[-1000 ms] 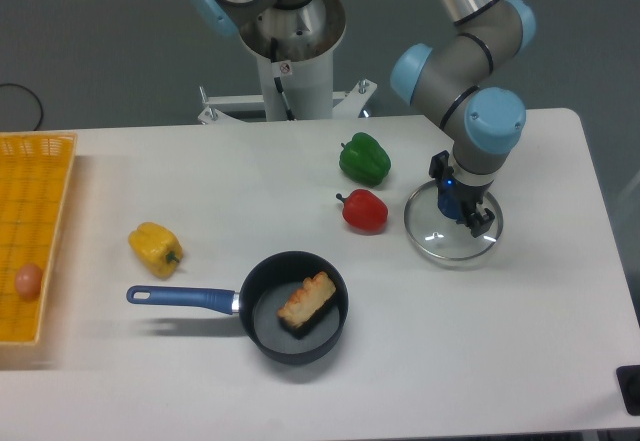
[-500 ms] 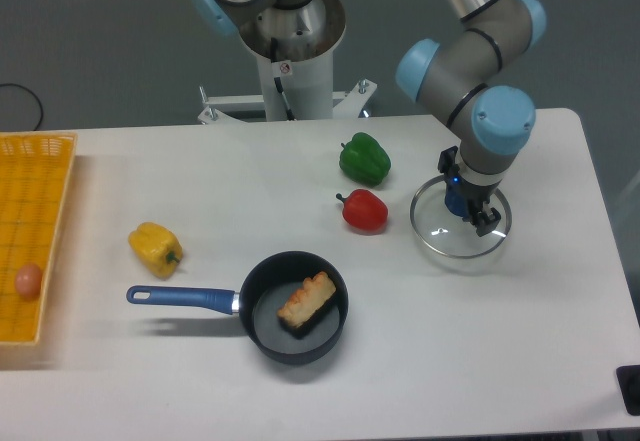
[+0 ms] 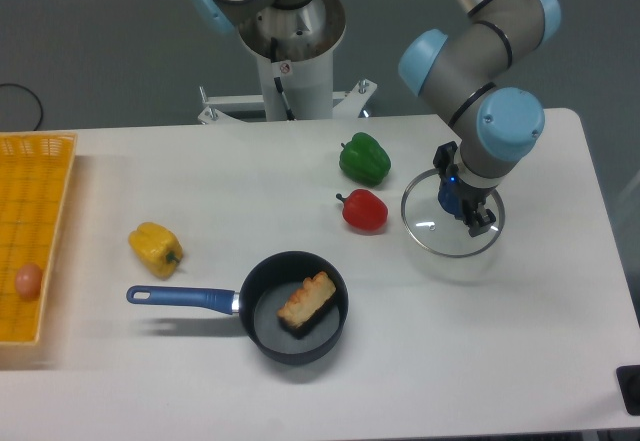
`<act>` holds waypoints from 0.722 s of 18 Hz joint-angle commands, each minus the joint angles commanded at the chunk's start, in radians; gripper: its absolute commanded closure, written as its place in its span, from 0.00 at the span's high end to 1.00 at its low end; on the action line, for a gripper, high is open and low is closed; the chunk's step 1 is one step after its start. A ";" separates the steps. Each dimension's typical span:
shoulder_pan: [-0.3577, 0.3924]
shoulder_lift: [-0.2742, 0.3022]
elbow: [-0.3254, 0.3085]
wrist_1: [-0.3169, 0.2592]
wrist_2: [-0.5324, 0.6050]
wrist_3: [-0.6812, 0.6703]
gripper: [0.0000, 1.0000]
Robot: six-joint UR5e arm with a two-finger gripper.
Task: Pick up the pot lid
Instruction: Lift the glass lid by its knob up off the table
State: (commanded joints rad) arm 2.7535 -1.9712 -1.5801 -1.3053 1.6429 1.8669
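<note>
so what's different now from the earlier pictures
The lid shifted slightly right in the picture, then back left and a touch up, moving with the gripper, whose hold on its blue knob seems unchanged. The pan, red pepper, green pepper and yellow pepper stayed put.

This looks like a robotics lab or test bench dressed with kitchen things. A jointed robot arm [image 3: 510, 121] reaches over a plain white counter [image 3: 150, 391], and a black cable [image 3: 41, 109] curves in at ten o'clock. The kitchen side shows in the frying pan [image 3: 252, 336] toward seven o'clock, the green pepper [image 3: 364, 212] near one o'clock, the red pepper near three o'clock, and the yellow crate [image 3: 50, 161] at nine o'clock.
</note>
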 joint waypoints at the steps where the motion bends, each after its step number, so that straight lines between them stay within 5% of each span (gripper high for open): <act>1: -0.002 -0.002 0.011 -0.009 0.000 0.000 0.62; 13: -0.034 -0.035 0.078 -0.023 -0.002 -0.020 0.62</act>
State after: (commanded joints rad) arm 2.7198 -2.0064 -1.5018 -1.3284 1.6413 1.8469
